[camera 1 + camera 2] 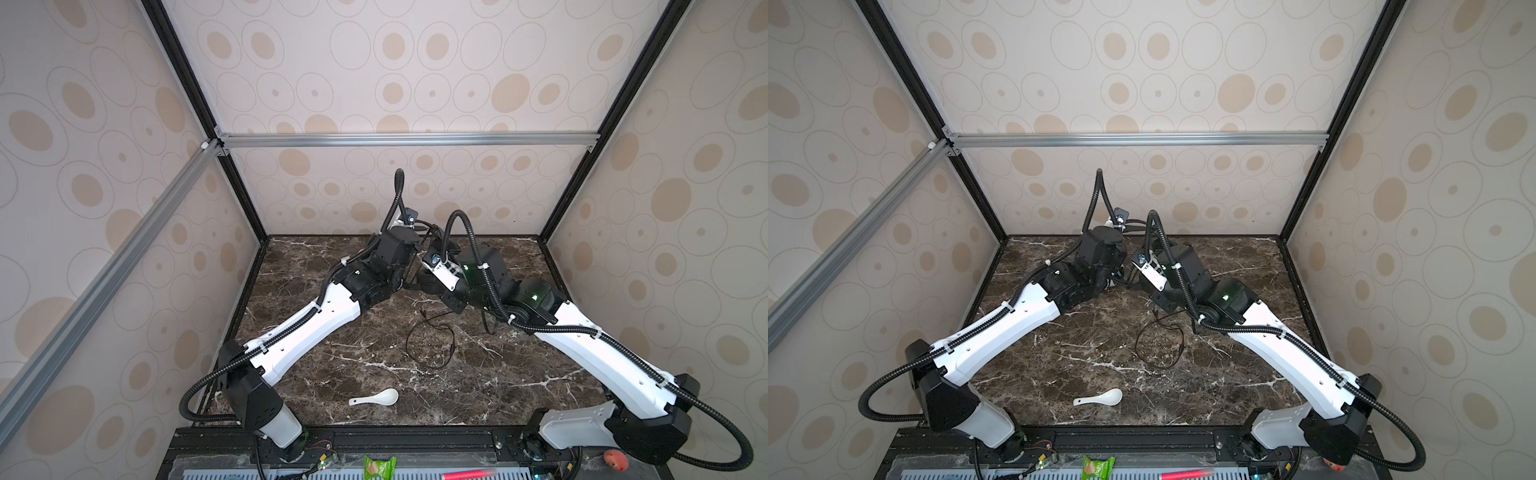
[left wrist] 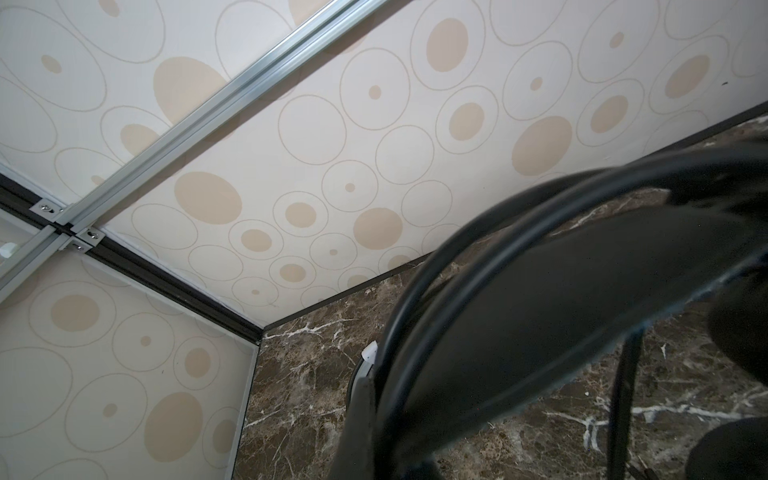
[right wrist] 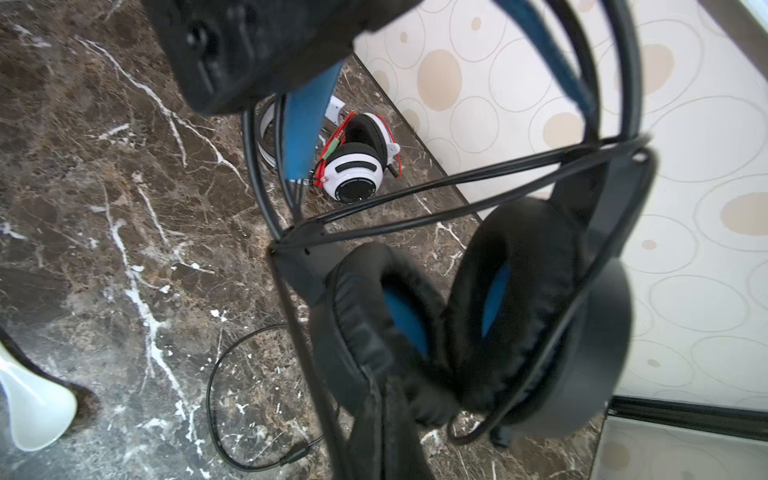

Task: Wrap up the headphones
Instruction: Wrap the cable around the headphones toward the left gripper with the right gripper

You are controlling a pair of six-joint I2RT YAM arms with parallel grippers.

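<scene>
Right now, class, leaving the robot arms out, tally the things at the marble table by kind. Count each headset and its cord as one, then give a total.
Headsets: 2 (black headset, white headset)
Spoons: 1 (spoon)
Total: 3

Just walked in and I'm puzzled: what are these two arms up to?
They're handling the black headphones, held between them at the back of the table. The left fingers are shut on the band; the right fingers are shut near the ear cups. A black cord lies looped on the table; white headphones lie by the wall.
</scene>
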